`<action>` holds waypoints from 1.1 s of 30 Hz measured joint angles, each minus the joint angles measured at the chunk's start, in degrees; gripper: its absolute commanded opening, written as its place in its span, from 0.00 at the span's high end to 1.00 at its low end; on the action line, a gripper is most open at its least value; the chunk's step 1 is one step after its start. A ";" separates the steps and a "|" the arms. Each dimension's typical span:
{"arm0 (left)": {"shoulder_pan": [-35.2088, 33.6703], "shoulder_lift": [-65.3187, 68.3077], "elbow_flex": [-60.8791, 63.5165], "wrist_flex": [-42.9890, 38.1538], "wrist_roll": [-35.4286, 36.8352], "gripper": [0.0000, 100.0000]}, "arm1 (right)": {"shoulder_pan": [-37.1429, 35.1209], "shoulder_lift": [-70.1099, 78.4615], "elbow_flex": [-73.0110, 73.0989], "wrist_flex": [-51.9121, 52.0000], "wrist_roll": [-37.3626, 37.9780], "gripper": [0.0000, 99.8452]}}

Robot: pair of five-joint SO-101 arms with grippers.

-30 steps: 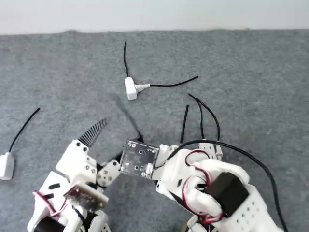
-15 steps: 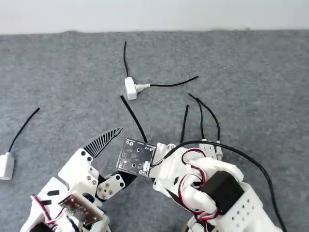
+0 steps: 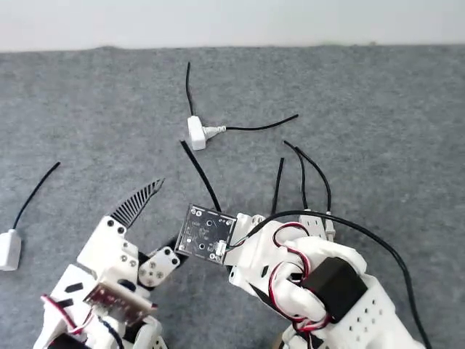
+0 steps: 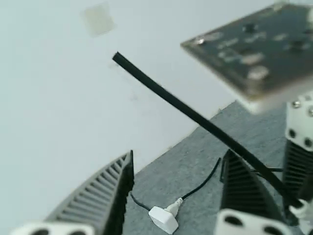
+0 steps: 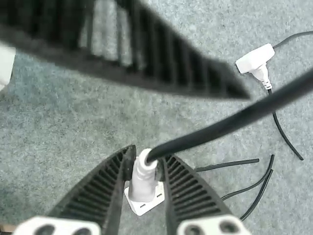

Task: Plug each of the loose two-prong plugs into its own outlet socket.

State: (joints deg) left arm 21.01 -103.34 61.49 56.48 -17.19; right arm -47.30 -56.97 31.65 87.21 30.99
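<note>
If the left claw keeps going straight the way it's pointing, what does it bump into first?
Probably the black cable crossing ahead of the left gripper's open jaws. It rises from the white plug that the right gripper holds. Depth is unclear, so it might slip past.

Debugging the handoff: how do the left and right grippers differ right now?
The left gripper is open and grips nothing; the right gripper is shut on the white plug. The plug's black cable comes out of the right gripper's grip, but only crosses the gap between the left gripper's fingers. Shared: black ribbed fingers over the grey carpet.
</note>
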 measured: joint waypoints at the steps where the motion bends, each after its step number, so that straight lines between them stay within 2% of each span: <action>1: -0.53 0.00 0.44 -0.62 0.00 0.73 | 0.00 0.00 0.00 0.09 0.00 0.99; 6: -0.53 0.00 0.79 -1.23 0.09 0.73 | 0.00 0.00 -1.93 0.09 0.00 0.99; 25: 10.37 0.00 0.79 1.76 0.26 0.73 | 0.35 0.00 -2.11 0.09 -0.09 0.99; 30: 10.55 0.00 0.79 1.85 0.26 0.73 | 0.44 0.00 -2.11 0.09 -0.09 0.99; 33: 7.91 0.00 0.79 1.85 0.26 0.73 | 0.26 0.00 -2.11 0.09 -0.09 0.99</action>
State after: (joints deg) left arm 28.92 -103.34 62.29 58.33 -16.92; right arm -47.03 -56.97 29.54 87.30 30.90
